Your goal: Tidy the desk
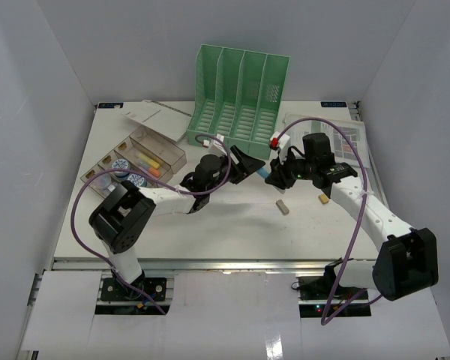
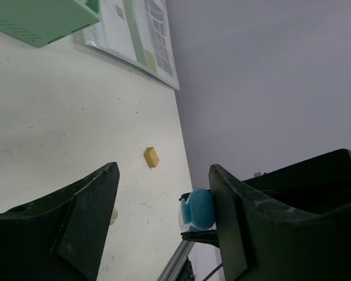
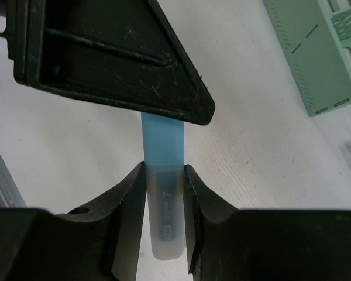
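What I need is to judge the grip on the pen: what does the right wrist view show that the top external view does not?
Only the right wrist view: the right gripper shut on the pen at its frosted barrel, its blue cap partly hidden behind a finger of the left gripper. Only the top external view: the clear compartment box and two small pieces lying on the desk. Both: the green file rack, the white desk and the pen between the two grippers.

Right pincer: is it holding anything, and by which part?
Yes: the right pincer grips the blue marker by its frosted clear section; the blue end sticks out in front.
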Available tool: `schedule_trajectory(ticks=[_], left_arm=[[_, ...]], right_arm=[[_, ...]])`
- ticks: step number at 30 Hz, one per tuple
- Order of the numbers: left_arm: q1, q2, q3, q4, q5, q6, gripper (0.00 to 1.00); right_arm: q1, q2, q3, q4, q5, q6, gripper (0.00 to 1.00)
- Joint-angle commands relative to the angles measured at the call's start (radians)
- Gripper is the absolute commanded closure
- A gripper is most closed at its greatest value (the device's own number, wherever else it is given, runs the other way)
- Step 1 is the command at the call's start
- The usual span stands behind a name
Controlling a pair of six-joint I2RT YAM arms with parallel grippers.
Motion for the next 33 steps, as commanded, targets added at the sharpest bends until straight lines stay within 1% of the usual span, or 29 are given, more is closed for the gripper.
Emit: schedule_trajectory(ticks=[1, 5, 9, 11, 12, 16, 18, 19, 20, 22, 24, 25, 26, 28, 31, 32, 33], left_arm=[[-0.019, 0.003, 0.03, 0.035, -0.026, -0.003, 0.32], [-0.023, -0.006, 0.012, 0.043, -0.022, -0.002, 0.4], [-0.023, -0.015, 0.002, 0.043, -0.008, 0.003, 0.53], [-0.023, -0.022, 0.0, 0.046, 0.004, 0.01, 0.66], [-0.023, -0.027, -0.003, 0.045, 0.009, 0.014, 0.69], [-0.023, -0.055, -0.023, 0.03, 0.009, 0.028, 0.79], [-0.023, -0.079, -0.032, 0.008, 0.0, 0.04, 0.82], [-0.022, -0.096, -0.037, -0.002, -0.008, 0.048, 0.84], [-0.021, -0.111, -0.041, -0.016, -0.016, 0.06, 0.85], [-0.015, -0.141, -0.049, -0.067, -0.027, 0.099, 0.87], [0.008, -0.171, -0.054, -0.113, -0.03, 0.134, 0.88], [0.018, -0.192, -0.058, -0.146, -0.03, 0.16, 0.88], [0.03, -0.22, -0.065, -0.191, -0.028, 0.195, 0.89], [0.079, -0.268, -0.086, -0.263, -0.019, 0.239, 0.9], [0.182, -0.354, -0.131, -0.38, 0.021, 0.285, 0.91], [0.231, -0.384, -0.147, -0.418, 0.042, 0.297, 0.91], [0.304, -0.425, -0.168, -0.47, 0.068, 0.313, 0.92]], right_arm=[[0.016, 0.011, 0.028, 0.066, -0.008, 0.105, 0.92], [0.019, 0.043, 0.046, 0.066, -0.017, 0.126, 0.92], [0.02, 0.073, 0.065, 0.072, -0.038, 0.146, 0.91], [0.02, 0.091, 0.075, 0.071, -0.036, 0.147, 0.86], [0.02, 0.101, 0.082, 0.068, -0.041, 0.143, 0.85], [0.023, 0.173, 0.154, 0.035, -0.061, 0.133, 0.81], [0.025, 0.194, 0.176, 0.027, -0.072, 0.129, 0.76], [0.025, 0.201, 0.183, 0.022, -0.079, 0.124, 0.72], [0.026, 0.211, 0.191, 0.016, -0.093, 0.12, 0.66], [0.026, 0.214, 0.202, 0.0, -0.121, 0.096, 0.31], [0.026, 0.2, 0.192, -0.012, -0.142, 0.06, 0.1], [0.026, 0.19, 0.189, -0.027, -0.153, 0.027, 0.06], [0.023, 0.174, 0.187, -0.054, -0.17, -0.023, 0.09], [-0.007, 0.145, 0.187, -0.098, -0.223, -0.08, 0.1], [-0.115, 0.096, 0.165, -0.129, -0.353, -0.136, 0.1], [-0.172, 0.073, 0.146, -0.13, -0.399, -0.151, 0.1], [-0.212, 0.062, 0.117, -0.128, -0.413, -0.169, 0.1]])
